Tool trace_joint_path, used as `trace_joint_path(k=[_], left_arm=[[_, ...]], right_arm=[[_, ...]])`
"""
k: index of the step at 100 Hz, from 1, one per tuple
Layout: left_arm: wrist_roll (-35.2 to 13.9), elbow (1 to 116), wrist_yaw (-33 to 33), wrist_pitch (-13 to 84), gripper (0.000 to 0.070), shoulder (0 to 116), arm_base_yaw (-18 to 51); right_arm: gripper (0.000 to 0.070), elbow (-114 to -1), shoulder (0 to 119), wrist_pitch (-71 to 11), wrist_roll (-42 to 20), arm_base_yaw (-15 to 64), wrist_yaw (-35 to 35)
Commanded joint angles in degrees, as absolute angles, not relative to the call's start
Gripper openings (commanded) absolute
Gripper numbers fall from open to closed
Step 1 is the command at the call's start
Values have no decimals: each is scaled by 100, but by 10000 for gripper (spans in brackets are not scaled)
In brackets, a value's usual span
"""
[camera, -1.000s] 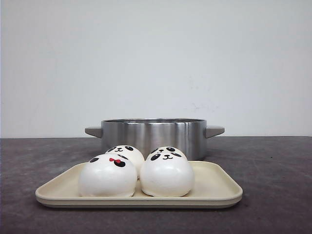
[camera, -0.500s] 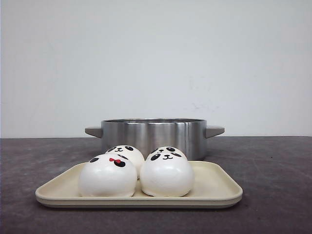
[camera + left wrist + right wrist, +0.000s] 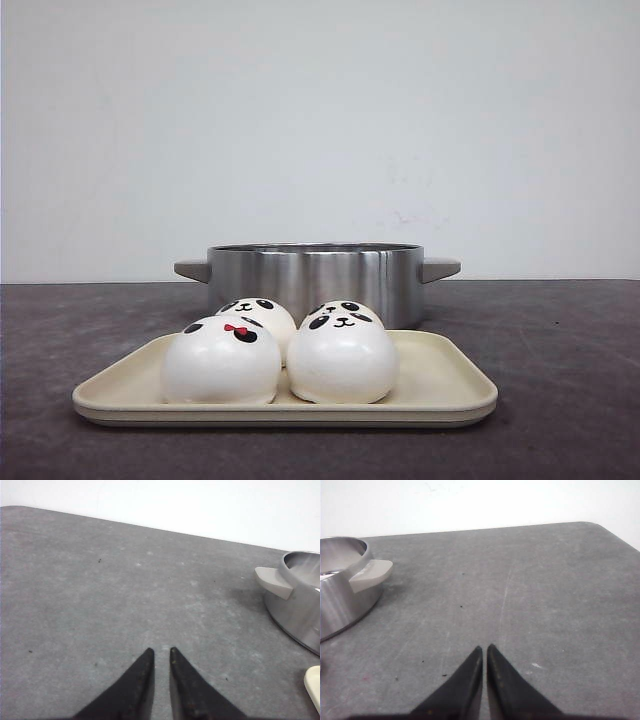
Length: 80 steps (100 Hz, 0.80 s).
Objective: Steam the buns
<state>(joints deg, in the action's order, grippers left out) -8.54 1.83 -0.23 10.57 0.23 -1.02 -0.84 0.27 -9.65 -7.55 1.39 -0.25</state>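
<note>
Four white panda buns sit close together on a cream tray [image 3: 445, 385] in the front view: one with a red bow [image 3: 220, 362] at the front left, one [image 3: 342, 360] at the front right, two [image 3: 258, 314] behind them. A steel steamer pot [image 3: 315, 275] with two grey handles stands just behind the tray. Neither gripper shows in the front view. My left gripper [image 3: 161, 650] hovers over bare table to the left of the pot [image 3: 300, 615], its jaws nearly together and empty. My right gripper [image 3: 484, 647] is over bare table to the right of the pot [image 3: 340, 590], shut and empty.
The table is dark grey with a white wall behind. A corner of the tray [image 3: 314, 685] shows in the left wrist view. The table's far right corner [image 3: 600, 525] shows in the right wrist view.
</note>
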Motion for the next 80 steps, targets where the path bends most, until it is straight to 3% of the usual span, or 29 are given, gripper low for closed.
trace_joint_path(k=[1, 24, 31, 44, 52, 65, 80], left_arm=[[-864, 80, -1, 1087, 12, 19, -117], [-921, 82, 10, 1070, 12, 19, -117], [-1431, 104, 93, 1072, 12, 19, -115], [-2832, 248, 436, 1098, 11, 19, -115], [-3190, 416, 661, 1002, 11, 19, -115], [-3238, 845, 1125, 812, 11, 34, -117], [-3214, 1894, 1280, 974, 11, 475, -115]], right_arm=[[8, -71, 21, -871, -932, 139, -73], [8, -75, 21, -355, -1612, 137, -351], [7, -75, 21, -161, -1872, 137, -351], [7, -91, 21, 416, -2261, 137, -572], [7, -252, 21, 650, -2403, 137, -928], [6, -1079, 60, -8, -2438, 137, -1205], [6, -2504, 569, -1068, -1616, 137, -1208]])
